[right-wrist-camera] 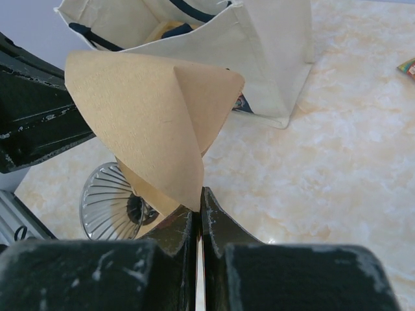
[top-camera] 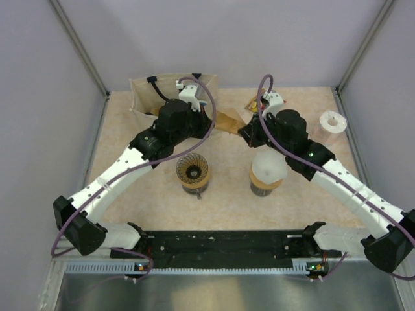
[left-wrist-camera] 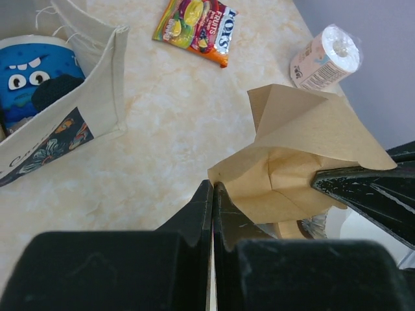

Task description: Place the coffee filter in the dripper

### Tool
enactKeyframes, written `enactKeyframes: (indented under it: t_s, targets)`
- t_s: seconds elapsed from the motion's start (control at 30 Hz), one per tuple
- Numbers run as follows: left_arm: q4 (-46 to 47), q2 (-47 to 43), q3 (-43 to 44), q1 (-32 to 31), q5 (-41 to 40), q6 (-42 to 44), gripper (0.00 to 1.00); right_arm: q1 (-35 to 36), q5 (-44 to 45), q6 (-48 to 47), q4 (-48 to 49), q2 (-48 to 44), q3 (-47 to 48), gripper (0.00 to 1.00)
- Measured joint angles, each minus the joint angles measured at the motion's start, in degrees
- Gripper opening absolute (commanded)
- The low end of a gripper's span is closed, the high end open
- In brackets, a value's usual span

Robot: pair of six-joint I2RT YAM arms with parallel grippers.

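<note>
A brown paper coffee filter (top-camera: 227, 121) hangs in the air between both grippers at the back middle of the table. My left gripper (top-camera: 216, 119) is shut on one corner of it (left-wrist-camera: 292, 162); its fingertips (left-wrist-camera: 206, 194) are pressed together. My right gripper (top-camera: 244, 129) is shut on the filter's lower edge (right-wrist-camera: 146, 110), which opens into a cone above the fingers (right-wrist-camera: 217, 217). The dripper (top-camera: 193, 170), a dark ribbed cone in a tan ring, stands in front of the filter, to its left. It also shows under the filter in the right wrist view (right-wrist-camera: 110, 201).
A white translucent cone (top-camera: 268, 167) on a brown base stands right of the dripper. A cream tote bag (top-camera: 148, 91) stands at the back left. A candy packet (left-wrist-camera: 198, 24) and a wrapped paper roll (top-camera: 332, 126) lie at the back right. Grey walls enclose the table.
</note>
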Motion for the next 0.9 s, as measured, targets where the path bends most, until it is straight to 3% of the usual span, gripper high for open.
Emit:
enactKeyframes:
  t_s: [0.1,0.2,0.27,0.43,0.9]
  targets:
    - [-1.1,0.8,0.7,0.0,-0.9,0.0,0.0,0.0,0.0,0.1,0.3,1.0,0.0,0.12]
    - [-2.4,1.7,1.7,0.0,-1.8,0.0,0.0,0.0,0.6,0.0,0.3,1.9,0.0,0.36]
    - [-2.7,2.4,2.4,-0.3,-2.7,0.0,0.0,0.0,1.1,0.2,0.3,2.2,0.0,0.45]
    - [-3.0,3.7,3.1,-2.1,-4.3,0.0,0.0,0.0,2.0,-0.7,2.1,2.8,0.0,0.62]
    - [-9.0,10.3,12.2,-5.8,-10.2,-1.0,0.0,0.0,2.8,-1.6,5.1,8.2,1.9,0.63]
